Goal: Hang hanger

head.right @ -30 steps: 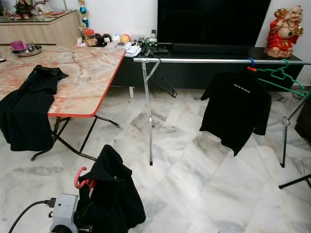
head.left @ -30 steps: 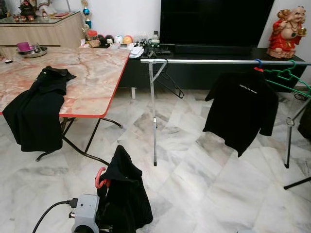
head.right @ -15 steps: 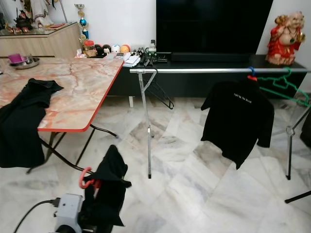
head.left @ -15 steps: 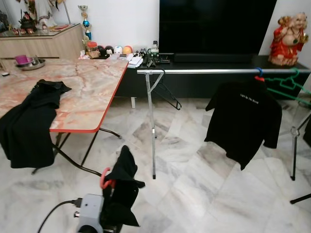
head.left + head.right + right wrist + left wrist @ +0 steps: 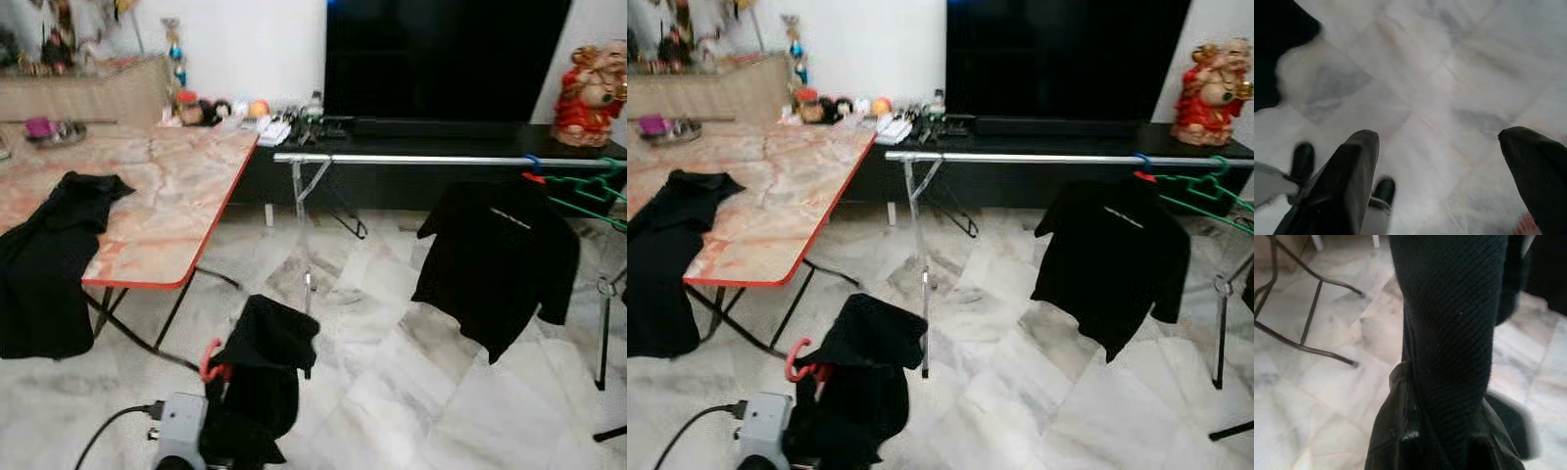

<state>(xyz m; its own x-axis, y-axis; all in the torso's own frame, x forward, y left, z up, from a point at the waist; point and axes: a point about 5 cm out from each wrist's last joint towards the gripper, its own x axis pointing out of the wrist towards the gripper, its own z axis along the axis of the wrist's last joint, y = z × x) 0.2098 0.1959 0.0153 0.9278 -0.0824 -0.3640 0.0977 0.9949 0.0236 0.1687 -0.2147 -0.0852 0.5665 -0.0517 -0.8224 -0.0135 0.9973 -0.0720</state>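
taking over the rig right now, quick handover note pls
Left gripper: jaws shut on the black garment on its red hanger, held low in front of the robot.
Right gripper: jaws open, empty, above the floor.
Rail: one black shirt already hangs near its right end, beside green hangers.
Another black garment on the table.
Left: lift the held hanger onto the rail.

Even indoor light fell on the marble floor (image 5: 411, 392). Both eye views were softly motion-blurred. Wrist views were blurred too
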